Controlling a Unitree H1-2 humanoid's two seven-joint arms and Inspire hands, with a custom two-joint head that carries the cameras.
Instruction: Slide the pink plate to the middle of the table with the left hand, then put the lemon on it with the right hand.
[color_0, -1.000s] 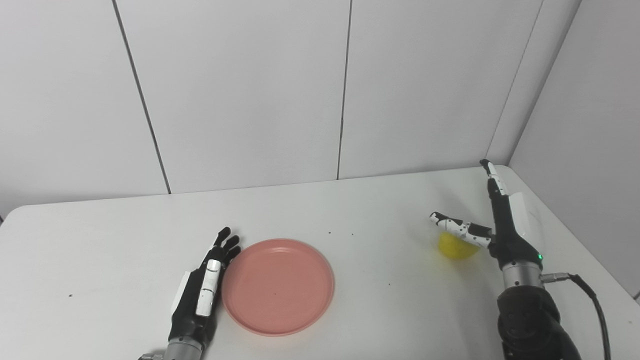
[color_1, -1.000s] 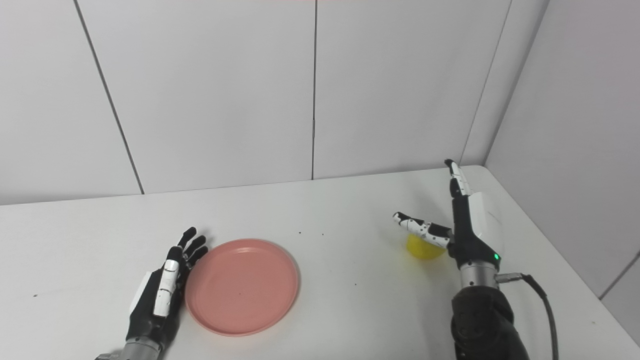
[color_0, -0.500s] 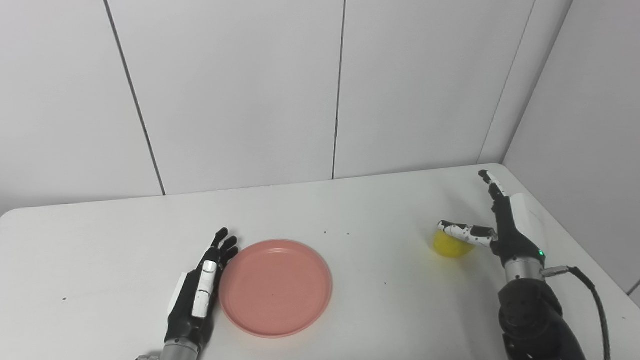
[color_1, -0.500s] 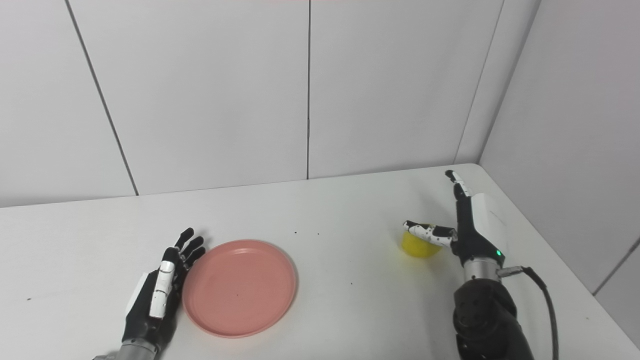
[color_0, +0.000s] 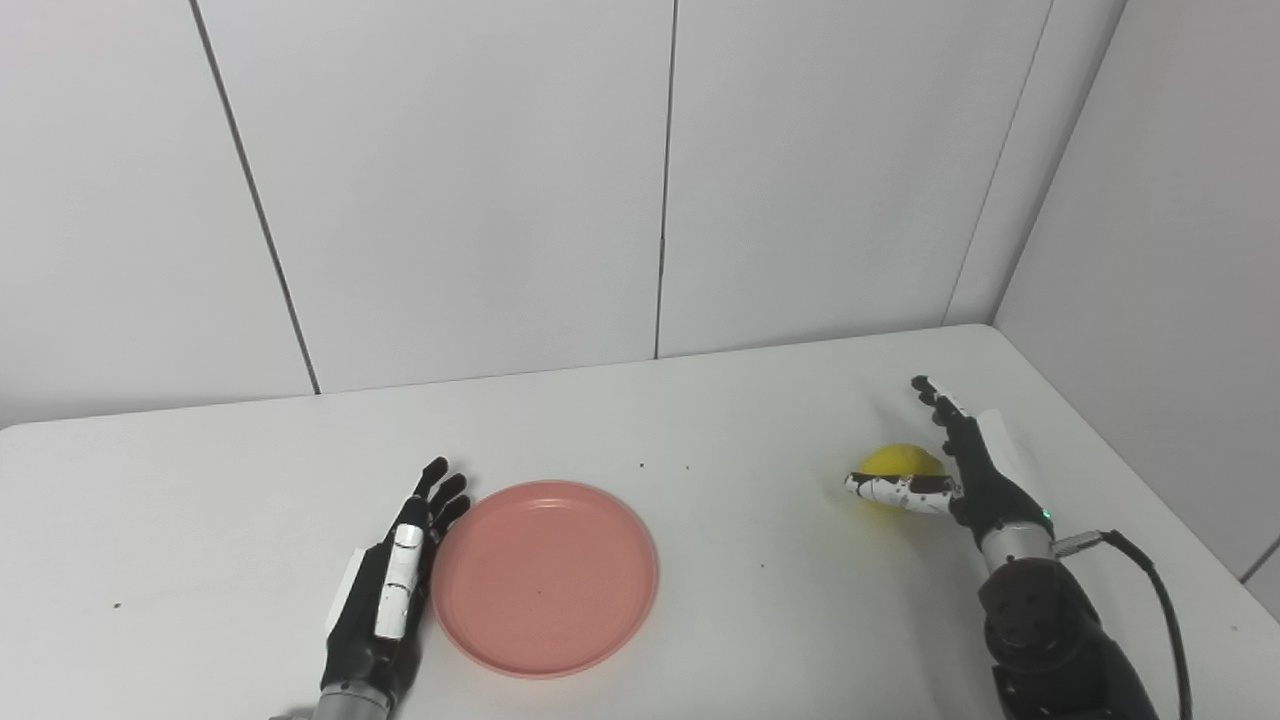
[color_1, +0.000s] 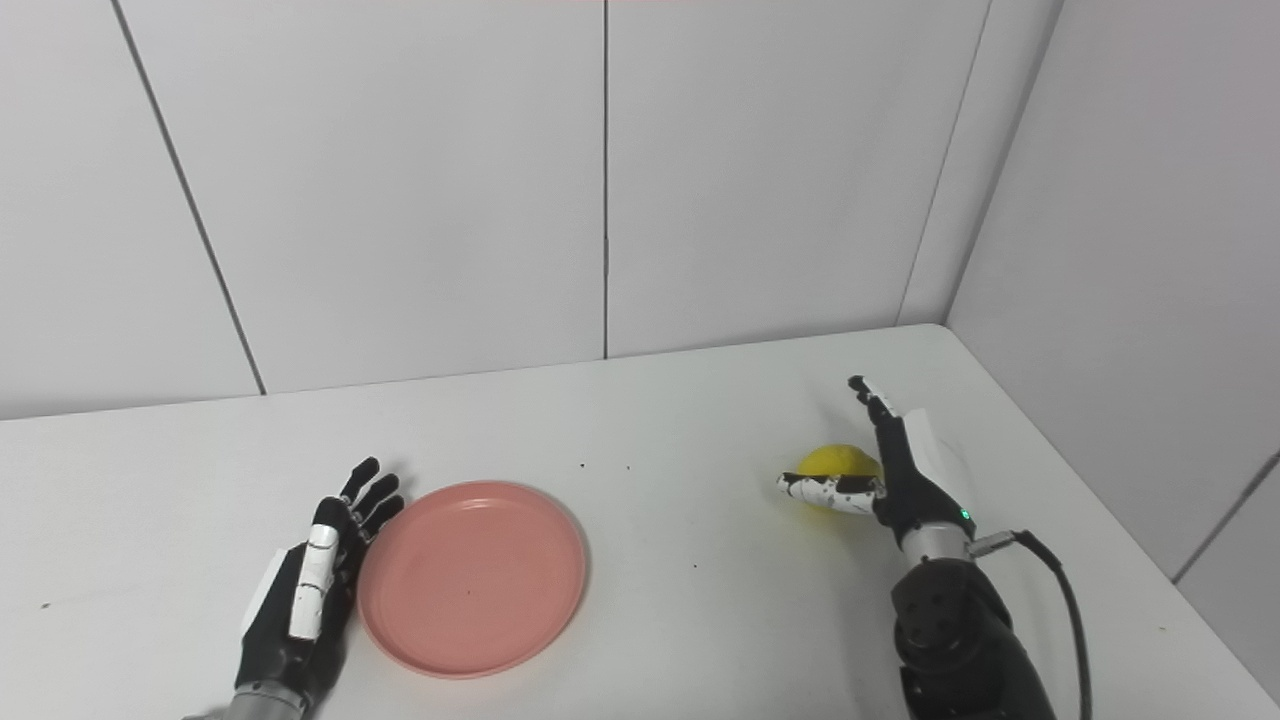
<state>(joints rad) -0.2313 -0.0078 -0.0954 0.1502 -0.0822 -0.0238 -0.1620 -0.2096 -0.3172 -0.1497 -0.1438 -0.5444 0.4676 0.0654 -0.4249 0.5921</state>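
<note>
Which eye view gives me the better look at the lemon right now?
Little separates them. The left eye view shows the lemon slightly clearer, between the right hand's thumb and fingers. The right eye view shows the same lemon, thumb likewise crossing its lower front, fingers beyond its right side.

Bare worktop (color_0: 760, 560) between plate (color_0: 545, 577) and lemon (color_0: 900, 462); walls (color_0: 1150, 250) hem far and right edges.
</note>
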